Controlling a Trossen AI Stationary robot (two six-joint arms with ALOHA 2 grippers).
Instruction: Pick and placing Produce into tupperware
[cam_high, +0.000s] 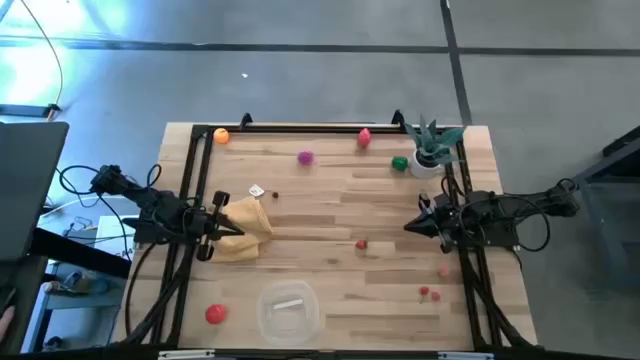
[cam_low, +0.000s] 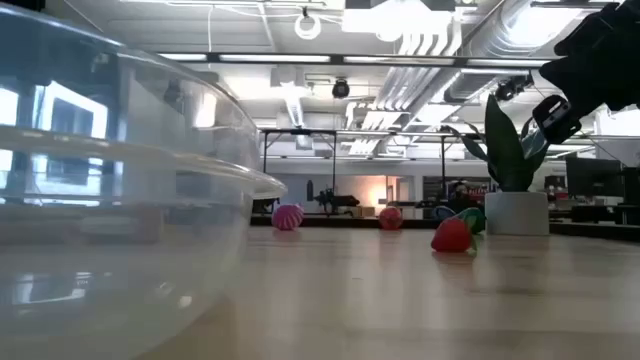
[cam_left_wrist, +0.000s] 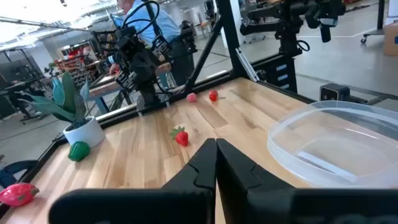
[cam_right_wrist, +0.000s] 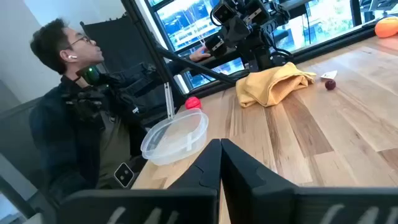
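The clear tupperware (cam_high: 288, 310) sits near the table's near edge, and also shows in the left wrist view (cam_left_wrist: 336, 143) and the right wrist view (cam_right_wrist: 177, 134). Produce lies scattered: a red strawberry (cam_high: 362, 243) (cam_left_wrist: 181, 136) mid-table, a red piece (cam_high: 215, 314) left of the tupperware, cherries (cam_high: 430, 294), an orange piece (cam_high: 221, 137), a magenta one (cam_high: 305, 157), a pink-red one (cam_high: 365, 137) and a green one (cam_high: 400, 163). My left gripper (cam_high: 238, 228) (cam_left_wrist: 216, 149) is shut above the yellow cloth (cam_high: 248, 228). My right gripper (cam_high: 408, 226) (cam_right_wrist: 221, 146) is shut at the right side, right of the strawberry, holding nothing.
A potted plant (cam_high: 432, 145) stands at the far right corner. A black frame (cam_high: 300, 127) runs along the table's edges. A small white item (cam_high: 257, 190) and a dark bit (cam_high: 275, 195) lie beside the cloth. A person (cam_right_wrist: 74, 112) sits beyond the table's near-left side.
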